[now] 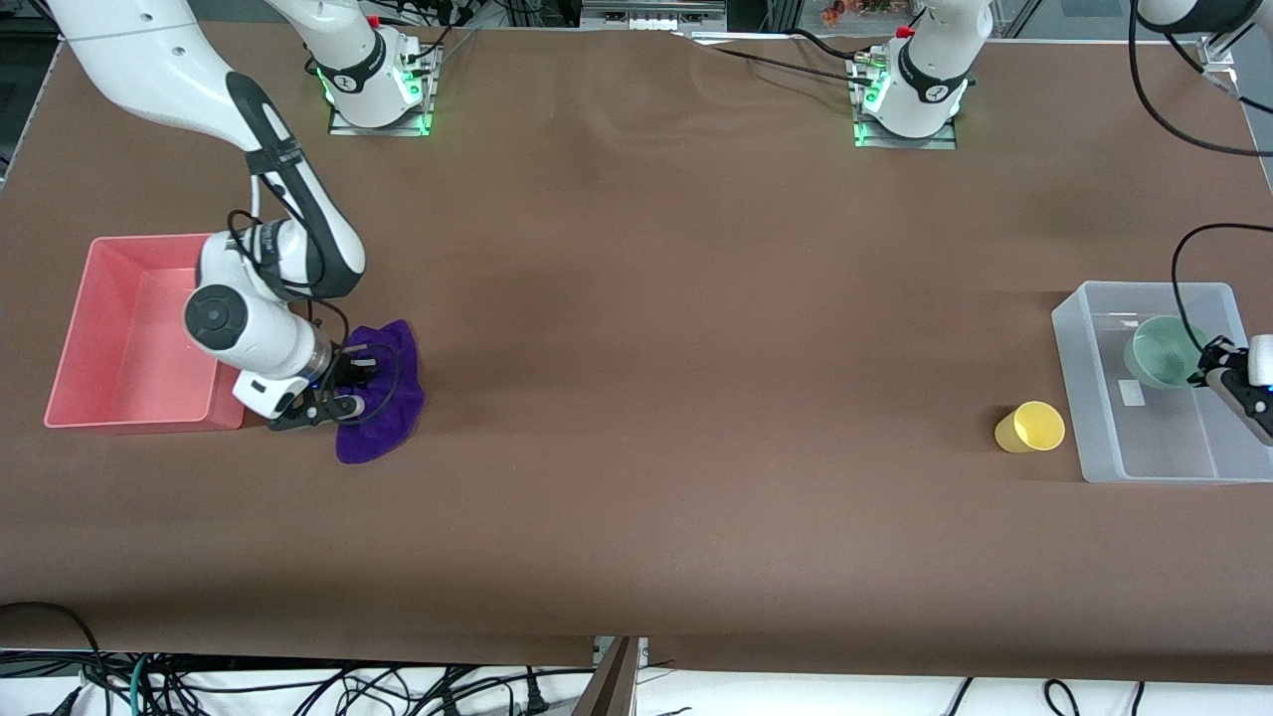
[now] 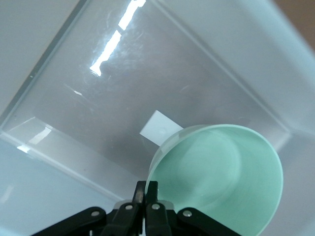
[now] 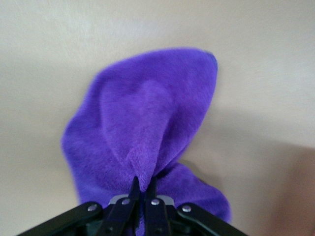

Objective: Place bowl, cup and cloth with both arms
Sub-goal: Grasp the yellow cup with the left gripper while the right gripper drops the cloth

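I see the fuzzy deep purple cloth point(image 1: 383, 393) bunched beside a pink tray, the plain yellow plastic cup point(image 1: 1030, 428) standing upright, and the mint-green bowl point(image 1: 1159, 352) tilted inside a clear bin.

- We see our left arm's black two-finger gripper point(image 2: 146, 189) with its fingers pinched together on the rim of the small round pale mint-green bowl point(image 2: 221, 182).
- The bowl hangs tilted inside a clear plastic bin point(image 2: 74, 88).
- A white label point(image 2: 160, 128) sits on the bin's floor.
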Robot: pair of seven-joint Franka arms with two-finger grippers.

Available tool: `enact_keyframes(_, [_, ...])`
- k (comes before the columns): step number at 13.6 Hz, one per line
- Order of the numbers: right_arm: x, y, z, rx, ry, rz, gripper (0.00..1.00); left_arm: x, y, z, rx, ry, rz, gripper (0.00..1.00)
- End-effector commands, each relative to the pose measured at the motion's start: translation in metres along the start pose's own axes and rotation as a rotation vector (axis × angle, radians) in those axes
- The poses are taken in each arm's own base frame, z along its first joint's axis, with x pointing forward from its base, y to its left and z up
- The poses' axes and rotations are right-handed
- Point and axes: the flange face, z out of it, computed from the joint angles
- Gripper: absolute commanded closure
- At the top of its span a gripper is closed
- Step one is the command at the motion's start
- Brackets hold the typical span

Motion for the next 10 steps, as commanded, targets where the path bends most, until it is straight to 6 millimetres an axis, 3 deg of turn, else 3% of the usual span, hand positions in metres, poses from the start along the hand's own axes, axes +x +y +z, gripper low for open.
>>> enact_keyframes(1, [0.014, 0.026, -0.082, -0.021, -0.074, -0.028, 1.00, 0.005, -0.010, 0.001, 0.016, 0.032, 0.007, 1.00])
enact_keyframes(2, [0.012, 0.043, -0.116, -0.022, -0.128, -0.040, 1.00, 0.006, -0.009, 0.000, 0.017, 0.035, 0.008, 0.71])
enact_keyframes(3, [0.008, 0.063, -0.155, -0.021, -0.173, -0.058, 1.00, 0.011, -0.009, -0.005, 0.022, 0.039, 0.012, 0.06])
enact_keyframes(4, [-0.001, 0.088, -0.188, -0.017, -0.213, -0.073, 1.00, 0.015, -0.008, -0.013, 0.029, 0.040, 0.020, 0.00])
enact_keyframes(5, [-0.011, 0.110, -0.217, -0.015, -0.238, -0.112, 1.00, 0.017, -0.008, -0.022, 0.037, 0.045, 0.020, 0.00])
enact_keyframes(6, [-0.022, 0.130, -0.243, -0.025, -0.256, -0.145, 1.00, 0.030, -0.002, -0.048, 0.060, 0.068, 0.032, 0.00])
enact_keyframes(8, [-0.045, 0.171, -0.257, -0.035, -0.302, -0.153, 1.00, 0.060, 0.018, -0.091, 0.057, 0.095, 0.076, 0.00])
enact_keyframes(10, [-0.069, 0.222, -0.256, -0.026, -0.320, -0.209, 1.00, 0.113, 0.037, -0.119, 0.081, 0.113, 0.157, 0.00])
